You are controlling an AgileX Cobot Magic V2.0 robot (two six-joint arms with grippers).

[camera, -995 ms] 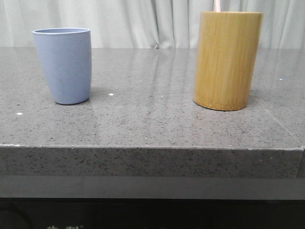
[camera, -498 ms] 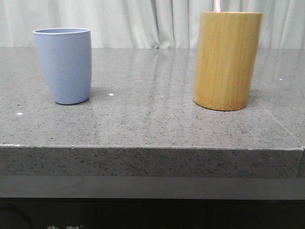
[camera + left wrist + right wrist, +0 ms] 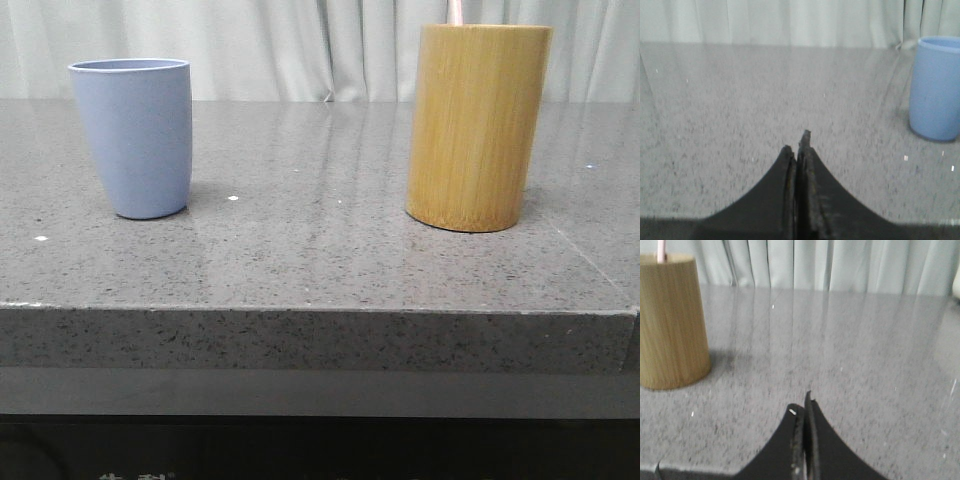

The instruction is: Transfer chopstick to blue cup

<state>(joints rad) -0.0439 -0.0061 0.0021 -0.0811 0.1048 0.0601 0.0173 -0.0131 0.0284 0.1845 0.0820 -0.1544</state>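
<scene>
On the grey speckled stone worktop stand two vessels well apart — a tall bamboo holder of smooth grain on the right, a shorter matte blue cup on the left. The chopstick, thin and pale pink, stands upright in the holder, only its tip above the rim. The right gripper is the nearer one, I judge; its fingers are pressed together, empty. The left gripper is likewise closed, near the cup.

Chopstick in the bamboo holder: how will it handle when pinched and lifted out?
The chopstick looks thin and straight, so probably stiff and light. With little of it showing above the bamboo holder, the grip would be small; it may pivot or slip. The holder looks tall, so a sideways drag might tip it.
</scene>
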